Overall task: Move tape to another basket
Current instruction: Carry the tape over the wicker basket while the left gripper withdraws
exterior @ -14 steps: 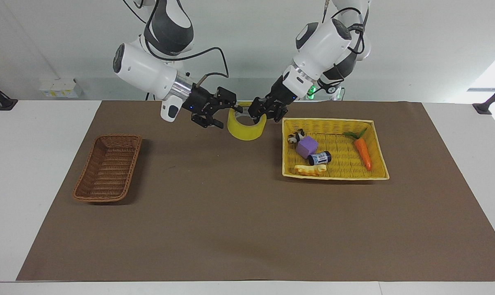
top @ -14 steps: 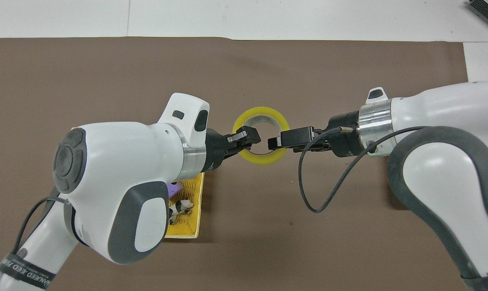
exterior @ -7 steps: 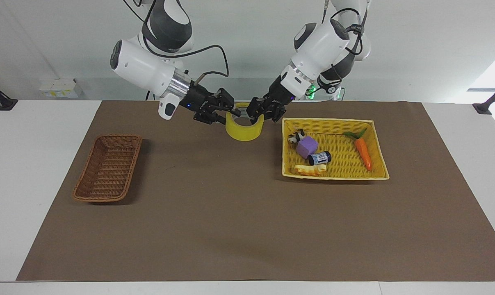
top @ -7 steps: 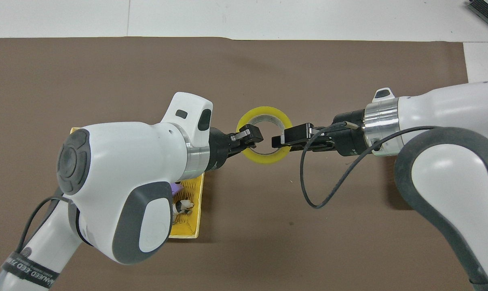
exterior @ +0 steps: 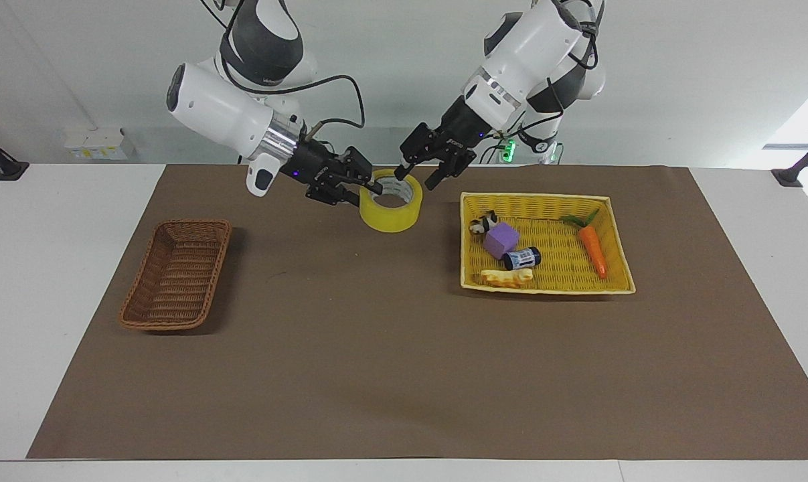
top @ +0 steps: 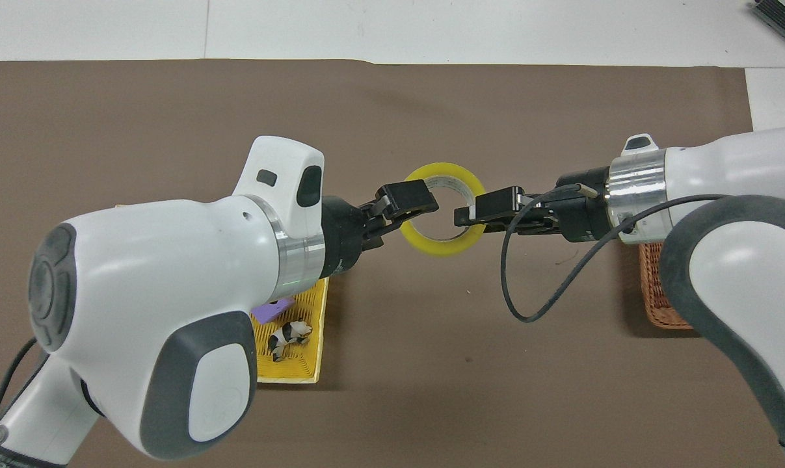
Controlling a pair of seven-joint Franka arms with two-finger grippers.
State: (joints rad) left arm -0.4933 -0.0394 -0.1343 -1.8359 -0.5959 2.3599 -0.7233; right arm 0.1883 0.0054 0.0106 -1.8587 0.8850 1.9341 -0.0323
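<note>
Wicker basket (exterior: 176,276) sits at the right arm's end of the table (exterior: 390,375), nothing in it. Right claw (exterior: 369,187) is pinching the tape (exterior: 391,201) by its rim, holding the roll in the air over the brown mat, between the two baskets. Left claw (exterior: 417,175) hangs just beside the roll with its fingers spread, not touching. Yellow basket (exterior: 544,289) has a carrot (exterior: 592,249), purple block (exterior: 501,239) and a few small toys.
</note>
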